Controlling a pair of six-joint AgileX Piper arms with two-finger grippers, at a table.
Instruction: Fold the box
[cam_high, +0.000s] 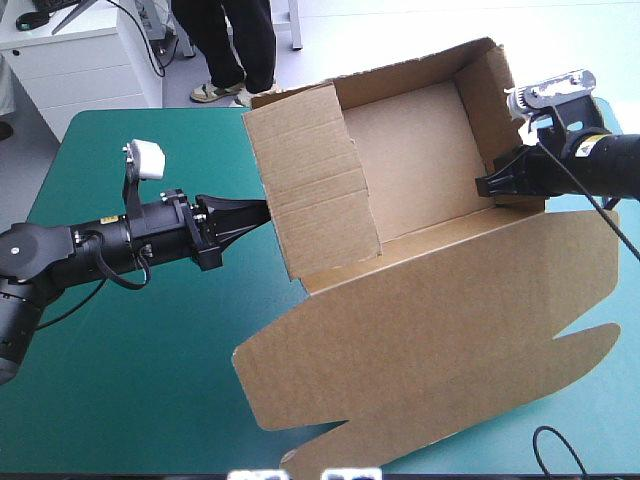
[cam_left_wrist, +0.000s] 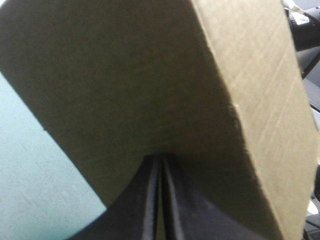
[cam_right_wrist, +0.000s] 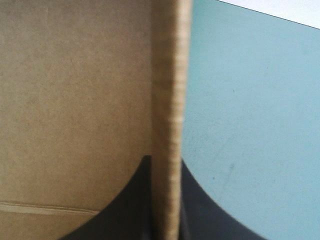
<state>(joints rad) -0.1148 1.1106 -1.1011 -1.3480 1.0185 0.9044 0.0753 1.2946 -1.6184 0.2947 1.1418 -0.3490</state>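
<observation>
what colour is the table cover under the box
The cover is plain teal-green with no pattern; it shows best in the high view.

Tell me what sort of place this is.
Probably a robotics lab: the right gripper grips a brown box, the left gripper touches it, on a teal-green table, a white drawer unit beyond.

The table (cam_high: 150, 350) is spread with a smooth teal-green cover, left bare over much of its left half. A white drawer unit (cam_high: 80, 60) is set beyond the far left corner.
</observation>
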